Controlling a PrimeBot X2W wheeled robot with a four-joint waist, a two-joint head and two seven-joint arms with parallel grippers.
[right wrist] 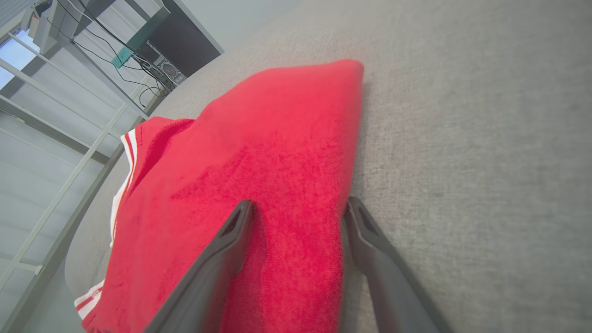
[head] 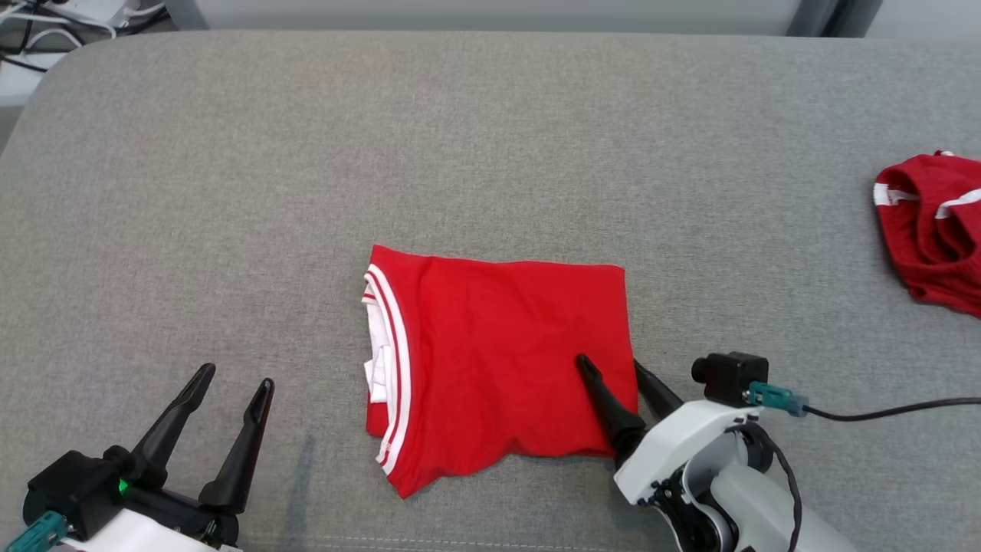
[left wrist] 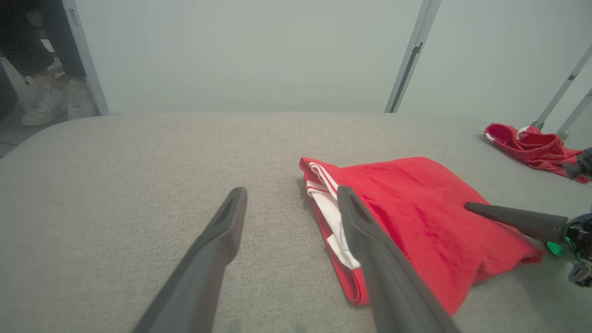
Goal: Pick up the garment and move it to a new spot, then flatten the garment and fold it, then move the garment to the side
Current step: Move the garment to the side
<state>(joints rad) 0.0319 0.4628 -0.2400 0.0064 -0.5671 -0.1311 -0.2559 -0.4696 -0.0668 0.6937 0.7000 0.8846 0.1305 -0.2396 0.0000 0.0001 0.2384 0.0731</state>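
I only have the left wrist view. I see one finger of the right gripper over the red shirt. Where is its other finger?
Observer: The right gripper straddles the shirt's right edge. Its other finger is off the cloth, over the grey surface, jaws open.
Operator: My own finger overlaps the shirt here. Is the left gripper touching it?
Observer: No. In the head view the left gripper is open and apart from the shirt, with grey surface between them.
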